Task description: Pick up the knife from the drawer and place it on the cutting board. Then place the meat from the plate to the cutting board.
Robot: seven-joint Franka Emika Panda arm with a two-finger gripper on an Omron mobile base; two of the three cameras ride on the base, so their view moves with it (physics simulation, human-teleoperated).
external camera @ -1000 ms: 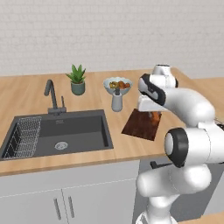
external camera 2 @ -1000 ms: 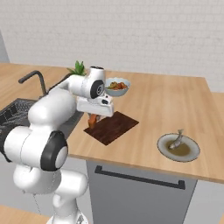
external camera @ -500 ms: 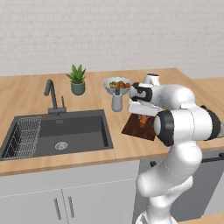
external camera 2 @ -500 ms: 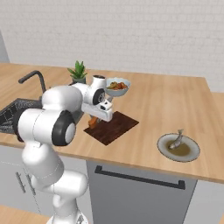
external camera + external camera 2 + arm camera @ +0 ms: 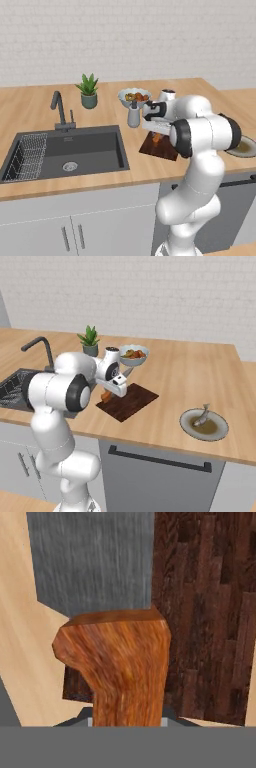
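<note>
My gripper [image 5: 155,131] is shut on the knife [image 5: 157,139] by its orange-brown handle [image 5: 120,662]. It holds the knife low over the left end of the dark reddish-brown cutting board [image 5: 164,151]. In the hand view the grey blade [image 5: 95,562] points away, lying partly over the board [image 5: 205,612] and partly over the bare counter. From the right side the knife [image 5: 105,396] hangs at the board's [image 5: 132,402] near-left corner, under the gripper [image 5: 114,390]. The meat [image 5: 202,417] lies on the round plate [image 5: 189,426] to the right. The drawer is out of view.
A white fruit bowl [image 5: 134,95] and a grey bottle [image 5: 133,116] stand just behind the board. Further left are a potted plant [image 5: 88,90], a faucet [image 5: 58,106] and the dark sink [image 5: 70,152]. The plate's edge [image 5: 246,146] shows behind my arm.
The arm's elbow has risen. The hand has sunk a little and shifted left toward the board's left end, with the knife still in it.
</note>
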